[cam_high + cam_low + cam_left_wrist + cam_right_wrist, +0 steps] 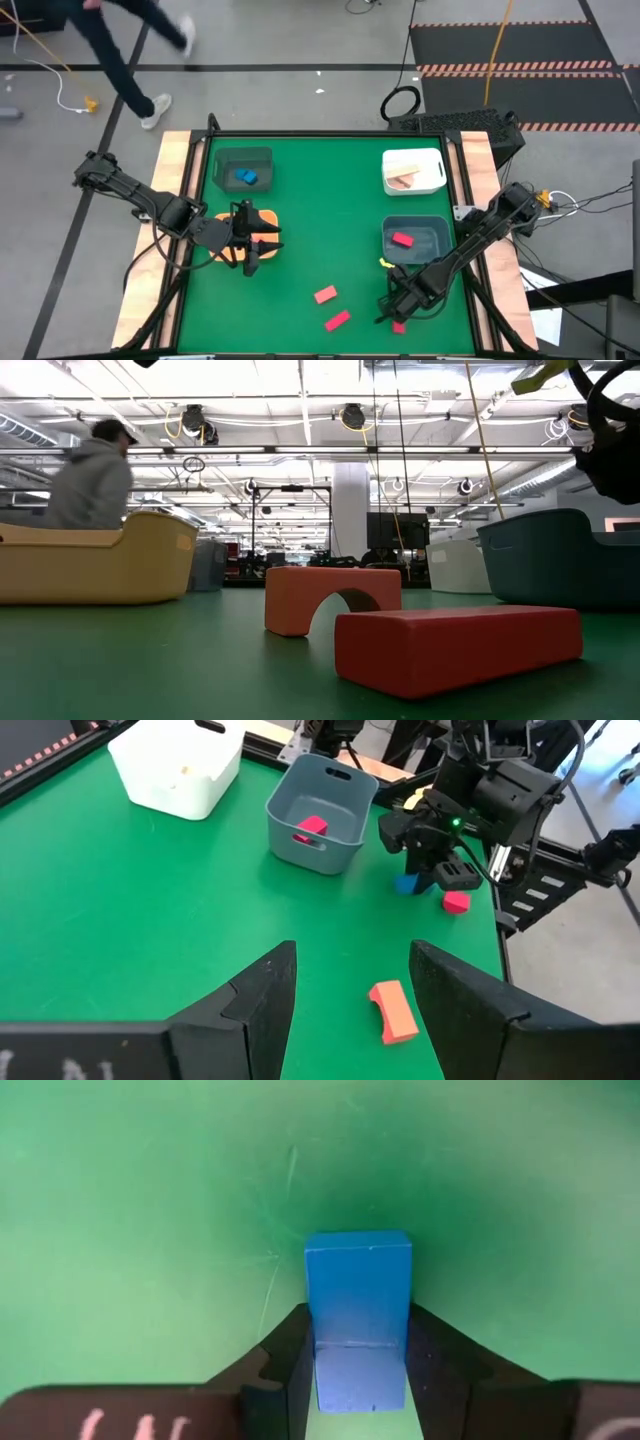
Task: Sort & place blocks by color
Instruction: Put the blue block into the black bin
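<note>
We are seeing the right gripper (358, 1370) clamping a blue block (358, 1295) between its fingers, low over the green table (120, 1230) beside the grey-blue bin (416, 240); block looking rectangular, smooth-faced; left gripper (350, 1000) hanging open

Four bins (245, 160) sit on the table (330, 210) — orange, dark green, white, grey-blue. Red blocks (326, 295): four; blue blocks (247, 178) — two showing. Two robot arms (150, 205), one person (90, 475).

The green table (330, 200) carries four bins (415, 170); loose red blocks (325, 295) lie near.
</note>
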